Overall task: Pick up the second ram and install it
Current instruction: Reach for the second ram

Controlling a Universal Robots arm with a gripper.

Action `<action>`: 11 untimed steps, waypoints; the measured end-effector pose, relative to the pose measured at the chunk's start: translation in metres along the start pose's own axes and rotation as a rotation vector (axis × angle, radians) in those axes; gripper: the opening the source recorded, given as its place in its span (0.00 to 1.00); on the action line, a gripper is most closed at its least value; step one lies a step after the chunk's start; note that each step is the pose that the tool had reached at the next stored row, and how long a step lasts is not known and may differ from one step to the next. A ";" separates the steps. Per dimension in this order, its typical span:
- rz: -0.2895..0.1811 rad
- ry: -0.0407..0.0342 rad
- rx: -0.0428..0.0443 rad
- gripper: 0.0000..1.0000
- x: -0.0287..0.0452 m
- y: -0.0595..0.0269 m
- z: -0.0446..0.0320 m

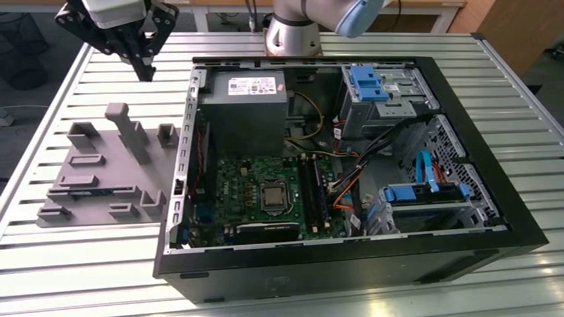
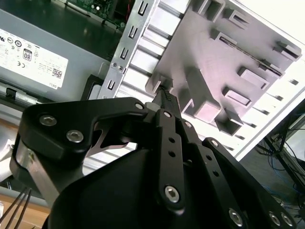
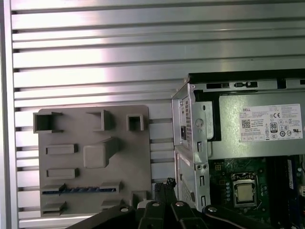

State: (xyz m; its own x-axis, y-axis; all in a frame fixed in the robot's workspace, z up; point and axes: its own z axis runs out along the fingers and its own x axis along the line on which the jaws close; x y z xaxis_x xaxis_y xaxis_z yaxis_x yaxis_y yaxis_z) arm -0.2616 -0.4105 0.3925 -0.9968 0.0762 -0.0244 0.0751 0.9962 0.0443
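Ram (image 3: 78, 190) sits on edge in a slot of the fixture (image 1: 105, 152), at the exterior view's left of the case (image 1: 352, 267). Gripper (image 1: 142, 69) hovers beyond the fixture's far side, clenched on nothing. A good grasp needs it opened and squared across the board's middle.

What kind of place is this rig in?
Probably a robotics lab bench, not an office: a slatted aluminium table carries an open desktop PC case and a grey fixture plate holding the blue RAM stick, with the arm's gripper nearby.
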 end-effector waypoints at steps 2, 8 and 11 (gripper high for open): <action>0.000 0.0000 0.0000 0.11 0.0027 -0.0002 -0.0001; 0.000 0.0000 0.0000 0.11 0.0083 -0.0007 -0.0002; 0.000 0.0000 0.0000 0.11 0.0084 -0.0007 -0.0002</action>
State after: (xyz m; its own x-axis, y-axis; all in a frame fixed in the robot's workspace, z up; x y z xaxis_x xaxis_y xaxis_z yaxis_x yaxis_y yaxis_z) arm -0.2701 -0.4105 0.3925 -0.9968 0.0761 -0.0244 0.0750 0.9962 0.0443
